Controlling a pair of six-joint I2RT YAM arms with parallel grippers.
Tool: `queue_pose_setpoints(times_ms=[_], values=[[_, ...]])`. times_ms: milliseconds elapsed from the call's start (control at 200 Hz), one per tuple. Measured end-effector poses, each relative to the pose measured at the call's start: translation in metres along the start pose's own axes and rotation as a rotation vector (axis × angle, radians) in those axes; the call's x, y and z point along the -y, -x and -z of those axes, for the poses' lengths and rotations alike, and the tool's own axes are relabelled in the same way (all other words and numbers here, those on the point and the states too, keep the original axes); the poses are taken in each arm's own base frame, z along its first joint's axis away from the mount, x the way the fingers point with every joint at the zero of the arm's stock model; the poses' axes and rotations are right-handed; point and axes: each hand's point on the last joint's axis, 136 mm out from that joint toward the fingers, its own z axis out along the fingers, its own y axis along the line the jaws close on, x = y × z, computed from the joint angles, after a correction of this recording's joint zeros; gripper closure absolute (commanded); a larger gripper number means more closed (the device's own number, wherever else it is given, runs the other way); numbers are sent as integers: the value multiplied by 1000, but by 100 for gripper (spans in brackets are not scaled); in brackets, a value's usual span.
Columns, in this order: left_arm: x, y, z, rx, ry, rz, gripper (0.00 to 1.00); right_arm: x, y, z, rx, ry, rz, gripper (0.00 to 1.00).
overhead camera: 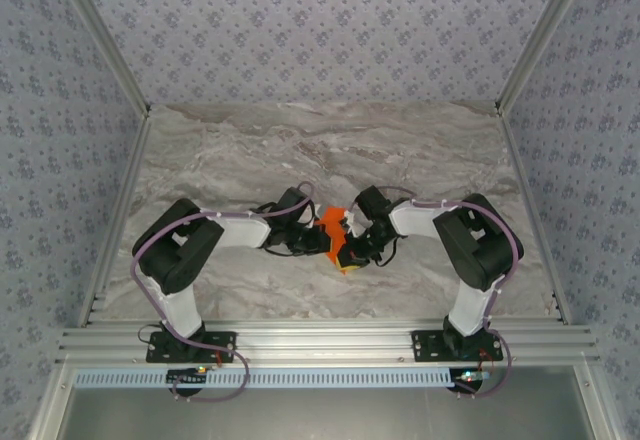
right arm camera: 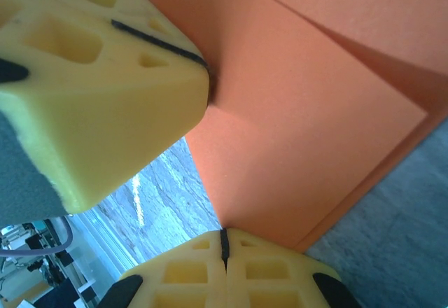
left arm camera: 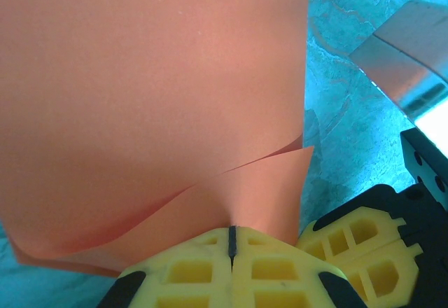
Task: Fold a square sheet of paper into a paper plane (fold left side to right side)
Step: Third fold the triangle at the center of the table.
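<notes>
The square sheet of paper [overhead camera: 329, 223] is bright orange and lying on the marble table [overhead camera: 330, 150] between both arms at the middle. In the left wrist view the paper [left arm camera: 154, 77] shows folded layers with a loose curling edge, and my left gripper [left arm camera: 231, 232] is shut on its lower edge. Beside it at the lower right are the right gripper's yellow fingers [left arm camera: 357, 248]. In the right wrist view my right gripper [right arm camera: 224, 241] is shut on a corner of the paper [right arm camera: 301, 112], and the left gripper's yellow fingers [right arm camera: 105, 77] pinch the same sheet at upper left.
An aluminium rail [overhead camera: 320, 340] carries both arm bases along the near edge. Metal posts [overhead camera: 100, 50] and patterned cloth walls [overhead camera: 320, 20] enclose the table on three sides. Bare marble lies behind the grippers.
</notes>
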Motion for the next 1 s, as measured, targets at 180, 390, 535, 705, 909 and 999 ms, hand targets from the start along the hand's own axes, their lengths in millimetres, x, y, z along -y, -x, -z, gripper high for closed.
queue_pose_setpoints(times_ms=[180, 390, 535, 705, 909, 999], values=[[-2, 2, 1, 3, -1, 6, 99, 0, 0, 0, 1, -2, 2, 100], [-6, 6, 4, 10, 1, 4, 99, 0, -1, 0, 0, -2, 4, 100], [-9, 10, 6, 17, 2, 7, 98, 0, -1, 0, -1, -2, 5, 100], [-11, 12, 7, 22, 3, 3, 98, 0, -1, 0, 0, -2, 5, 100], [-15, 16, 10, 31, 6, 3, 98, 1, -2, 0, -2, -3, 3, 100], [-18, 19, 12, 37, 7, 6, 98, 1, -2, -1, -4, -4, 1, 100]])
